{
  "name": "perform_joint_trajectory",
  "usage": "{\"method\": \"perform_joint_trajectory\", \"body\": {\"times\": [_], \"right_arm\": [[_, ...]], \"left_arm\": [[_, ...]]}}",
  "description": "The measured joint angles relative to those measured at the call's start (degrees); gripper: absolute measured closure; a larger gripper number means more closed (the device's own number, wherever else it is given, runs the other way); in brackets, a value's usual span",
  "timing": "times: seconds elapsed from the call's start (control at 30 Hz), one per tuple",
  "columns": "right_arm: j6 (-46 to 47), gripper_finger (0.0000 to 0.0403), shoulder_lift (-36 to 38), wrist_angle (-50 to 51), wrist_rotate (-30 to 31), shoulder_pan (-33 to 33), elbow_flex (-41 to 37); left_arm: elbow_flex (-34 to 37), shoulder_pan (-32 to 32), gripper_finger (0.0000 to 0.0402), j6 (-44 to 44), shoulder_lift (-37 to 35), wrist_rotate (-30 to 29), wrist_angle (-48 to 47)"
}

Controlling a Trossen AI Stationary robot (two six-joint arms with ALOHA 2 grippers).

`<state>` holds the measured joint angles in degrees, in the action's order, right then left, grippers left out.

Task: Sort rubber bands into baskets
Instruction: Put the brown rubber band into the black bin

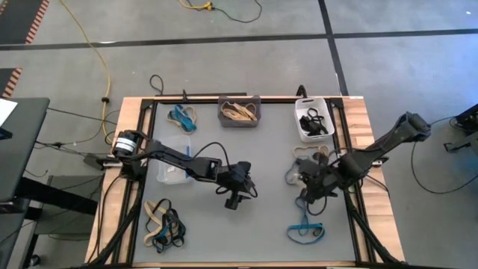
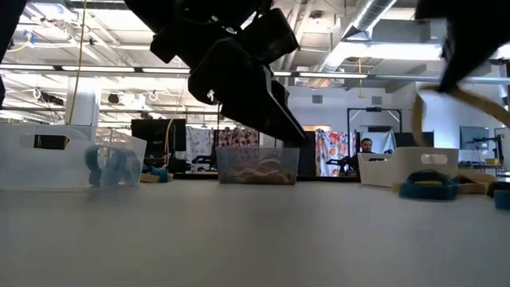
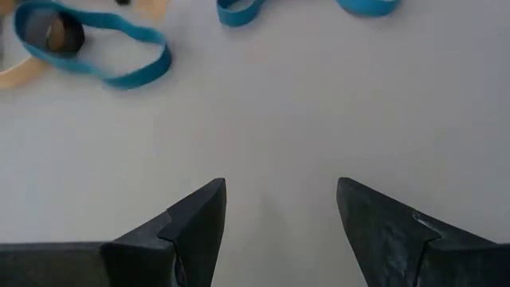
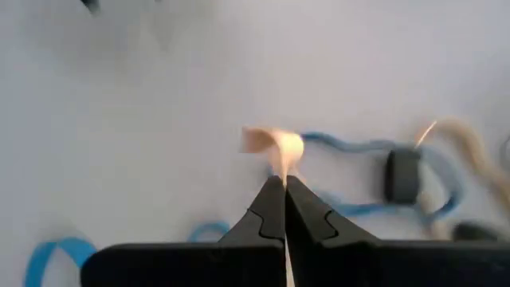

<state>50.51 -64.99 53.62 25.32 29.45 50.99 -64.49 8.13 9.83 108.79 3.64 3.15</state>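
Observation:
My right gripper (image 4: 285,185) is shut on a tan rubber band (image 4: 275,147) above the right pile of blue, tan and black rubber bands (image 1: 302,168). My left gripper (image 3: 279,215) stands open over bare mat at mid-table (image 1: 235,196), with nothing between its fingers. Blue bands (image 3: 96,48) lie beyond it. Three baskets stand on the mat: dark grey (image 1: 239,110) with tan bands at the far middle, white (image 1: 314,123) with black bands at the far right, clear (image 1: 173,161) at the left. My right gripper pinches the tan band between its two fingertips, and a small fold of it (image 4: 279,151) sticks out just past the tips. The fingers slant down from above. In the low view the band (image 2: 420,112) hangs slack below the gripper, above the table.
More bands lie loose: a blue and tan pair at the far left (image 1: 183,116), a mixed pile at the near left (image 1: 164,224), and a blue one at the near right (image 1: 306,230). Between the two arms the mat is bare.

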Motion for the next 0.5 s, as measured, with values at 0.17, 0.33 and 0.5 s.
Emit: {"method": "perform_joint_trajectory", "body": {"times": [0.17,0.33,0.5], "right_arm": [[-8.19,0.0382,0.16,0.4,6.35,-0.68,7.44],[-17.31,0.0382,0.16,-2.26,8.24,-5.55,11.29],[-28.11,0.0382,0.13,-9.82,7.42,-12.78,11.6]], "left_arm": [[0.0,0.6,0.0171,0.01,-0.02,-0.07,0.92],[0.65,1.03,0.0171,-0.01,-0.04,-0.28,2.03],[4.58,1.12,0.0171,-1.69,-0.07,-0.57,6.79]]}}
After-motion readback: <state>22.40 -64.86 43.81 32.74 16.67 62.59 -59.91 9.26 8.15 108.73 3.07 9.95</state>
